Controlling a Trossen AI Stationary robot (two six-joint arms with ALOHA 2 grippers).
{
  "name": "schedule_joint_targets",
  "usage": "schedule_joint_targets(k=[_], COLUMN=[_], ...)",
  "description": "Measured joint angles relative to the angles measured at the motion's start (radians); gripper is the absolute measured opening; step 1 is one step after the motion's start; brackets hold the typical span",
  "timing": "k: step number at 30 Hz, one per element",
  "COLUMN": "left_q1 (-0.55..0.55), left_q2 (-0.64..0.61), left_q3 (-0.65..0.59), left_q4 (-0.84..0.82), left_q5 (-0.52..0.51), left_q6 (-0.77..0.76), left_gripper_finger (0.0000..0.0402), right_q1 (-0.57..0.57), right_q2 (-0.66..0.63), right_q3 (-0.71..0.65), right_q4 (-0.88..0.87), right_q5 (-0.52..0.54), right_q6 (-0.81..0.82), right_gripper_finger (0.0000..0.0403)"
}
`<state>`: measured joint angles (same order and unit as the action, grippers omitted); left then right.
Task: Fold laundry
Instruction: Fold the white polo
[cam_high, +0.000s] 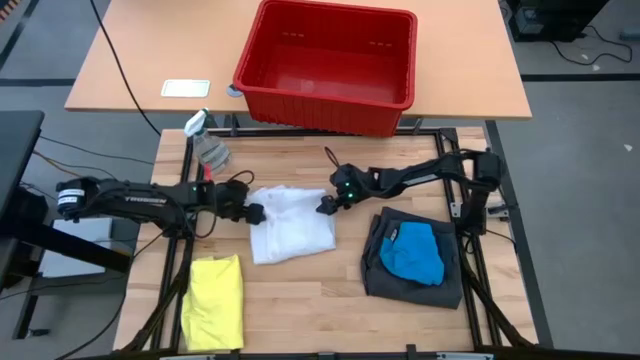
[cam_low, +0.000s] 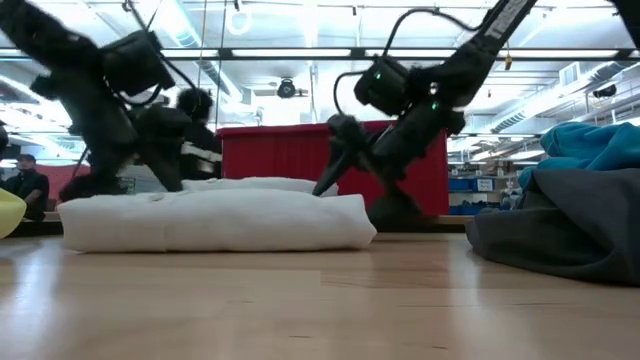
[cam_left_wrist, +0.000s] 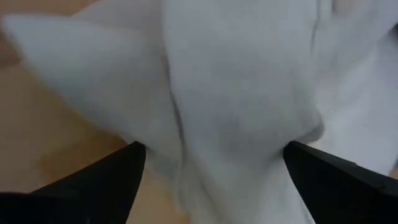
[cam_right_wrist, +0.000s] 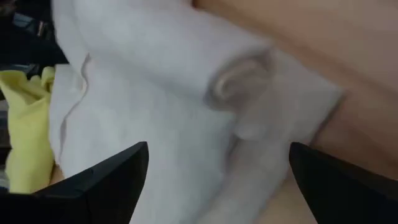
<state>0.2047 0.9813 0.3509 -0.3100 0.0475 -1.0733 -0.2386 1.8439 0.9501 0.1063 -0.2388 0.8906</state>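
Wooden boards make up the table (cam_high: 300, 285), and a second table behind it holds a red basket (cam_high: 325, 60).

A white cloth (cam_high: 290, 225) lies near the middle of the table, partly folded into a soft, thick pad. The left hand (cam_high: 254, 213) is at the cloth's 9 o'clock edge. The right hand (cam_high: 326, 205) is at its 2 o'clock corner. Both hands are spread wide open, with cloth lying between the fingers (cam_left_wrist: 93, 186), and they grip nothing yet.

A yellow shirt (cam_high: 213, 302) lies folded at 7 o'clock from the white cloth. Dark grey shorts (cam_high: 415, 265) with a bright blue piece (cam_high: 412, 252) on top sit at 4 o'clock. A spray bottle (cam_high: 207, 145) stands at 10 o'clock.

The step looks like one more fold of the white cloth. To do it well, each hand should pinch only the top layers at its own edge. Both should lift together and stay level. Then the cloth should come down flat, with its edges lined up and no lumps inside.
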Motion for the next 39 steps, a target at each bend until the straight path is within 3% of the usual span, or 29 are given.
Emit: schedule_joint_targets(k=[6, 11, 14, 20, 23, 25, 29, 39], left_q1=[0.052, 0.044, 0.025, 0.003, 0.003, 0.003, -0.009, -0.03], left_q2=[0.014, 0.047, 0.069, 0.162, 0.219, 0.248, 0.289, 0.289], left_q3=[-0.161, -0.193, -0.195, -0.195, -0.195, -0.196, -0.167, -0.032], left_q4=[0.376, 0.46, 0.518, 0.704, 0.801, 0.869, 0.982, 0.913], left_q5=[-0.014, -0.025, -0.023, -0.016, -0.003, 0.018, 0.04, 0.079], left_q6=[-0.023, -0.014, 0.0, 0.063, 0.053, 0.033, 0.029, 0.046], left_gripper_finger=[0.0388, 0.0338, 0.0269, 0.0108, 0.0036, 0.0014, 0.0013, 0.001], right_q1=[0.0, 0.012, 0.017, 0.021, 0.007, -0.003, -0.015, -0.021], right_q2=[0.088, 0.136, 0.156, 0.171, 0.171, 0.169, 0.122, -0.01], right_q3=[0.005, 0.043, 0.077, 0.107, 0.108, 0.108, 0.108, 0.109], right_q4=[0.131, 0.164, 0.149, 0.144, 0.148, 0.153, 0.141, 0.014], right_q5=[-0.004, -0.019, -0.021, -0.056, -0.144, -0.205, -0.297, -0.286], right_q6=[0.057, 0.031, 0.026, -0.03, -0.053, -0.053, -0.038, -0.054], right_gripper_finger=[0.0389, 0.0355, 0.0289, 0.0108, 0.0032, 0.0024, 0.0025, 0.0025])
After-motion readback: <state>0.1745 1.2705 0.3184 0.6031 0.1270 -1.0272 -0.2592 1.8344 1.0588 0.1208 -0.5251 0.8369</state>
